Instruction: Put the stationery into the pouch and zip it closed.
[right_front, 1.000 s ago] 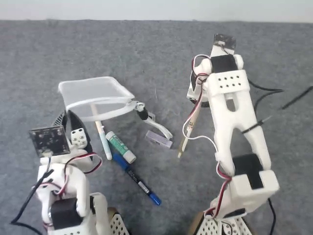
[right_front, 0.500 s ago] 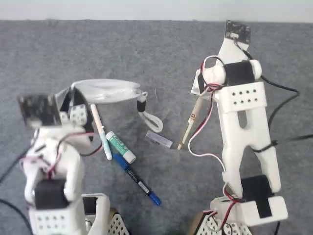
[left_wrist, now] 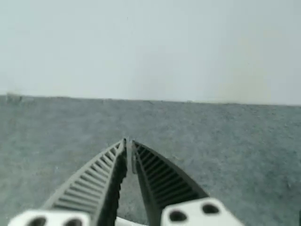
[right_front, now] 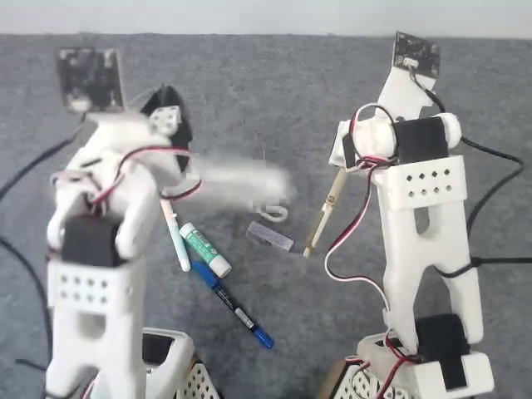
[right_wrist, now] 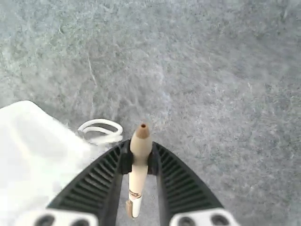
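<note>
Far left, the left arm is up high and its gripper (left_wrist: 128, 142) is clamped together at the tips. There's a sliver of white low between the jaws, and it looks like that's the pouch (right_front: 241, 187). The pouch is a white smear just right of that arm, with its loop strap (right_front: 274, 212) at its right end.

Below it on the grey desk (right_front: 249, 83) there's a white pen (right_front: 172, 231), a green and white marker (right_front: 204, 250) right beside it, and a blue pen (right_front: 234, 309) angling off toward the near edge. A small lilac block (right_front: 270, 237) lies on its own a bit further right.

On the right, the right gripper (right_wrist: 140, 147) is squeezed on a beige pen (right_wrist: 139, 141). It's held well up the shaft, and the lower end reaches down next to the lilac block.
</note>
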Robot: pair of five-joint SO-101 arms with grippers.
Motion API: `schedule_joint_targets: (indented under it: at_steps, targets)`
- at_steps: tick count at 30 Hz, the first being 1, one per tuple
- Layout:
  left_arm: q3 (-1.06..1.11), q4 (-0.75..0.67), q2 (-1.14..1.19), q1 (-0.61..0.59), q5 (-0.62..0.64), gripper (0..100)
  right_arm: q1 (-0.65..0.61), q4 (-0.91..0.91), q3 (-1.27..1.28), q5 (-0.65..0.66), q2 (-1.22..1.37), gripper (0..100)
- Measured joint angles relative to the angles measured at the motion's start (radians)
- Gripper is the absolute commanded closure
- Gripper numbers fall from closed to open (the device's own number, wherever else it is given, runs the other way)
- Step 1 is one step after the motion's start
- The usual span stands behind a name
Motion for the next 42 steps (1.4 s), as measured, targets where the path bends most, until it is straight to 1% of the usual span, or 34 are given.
schedule_joint_targets:
  at_steps: [4, 10, 17, 22, 24, 26, 29, 32, 35, 38, 42]
  targets:
    - [-0.006, -0.009, 0.084, -0.015, 0.011, 99, -0.002, 0.000, 0.029, 0.000, 0.000, 99.2]
    - [-0.006, -0.011, 0.095, -0.072, 0.011, 99, 0.000, 0.000, 0.029, 0.000, 0.000, 99.2]
    - [-0.006, 0.138, 0.077, -0.075, -0.031, 98, -0.002, 0.000, 0.044, 0.000, 0.000, 99.2]
    - [0.008, 0.198, -0.026, -0.138, -0.041, 88, -0.002, 0.000, 0.069, 0.000, -0.006, 99.2]
    - [0.048, 0.204, -0.061, -0.153, -0.044, 86, -0.005, 0.000, 0.069, 0.000, -0.006, 99.2]
    - [0.103, 0.204, -0.084, -0.157, -0.043, 85, -0.012, 0.000, 0.069, 0.000, -0.008, 99.2]
    - [0.176, 0.204, -0.095, -0.152, -0.075, 83, -0.012, 0.000, 0.069, 0.000, -0.025, 99.2]
    - [0.215, 0.224, -0.098, -0.152, -0.098, 76, -0.012, 0.000, 0.069, 0.000, -0.028, 99.2]
    - [0.215, 0.290, -0.100, -0.114, -0.118, 69, -0.011, 0.000, 0.078, 0.000, -0.029, 99.2]
    - [0.215, 0.373, -0.103, -0.026, -0.166, 68, 0.015, -0.048, 0.152, 0.000, -0.029, 99.2]
    - [0.215, 0.459, -0.103, 0.106, -0.235, 68, 0.086, -0.129, 0.224, 0.000, -0.029, 99.2]
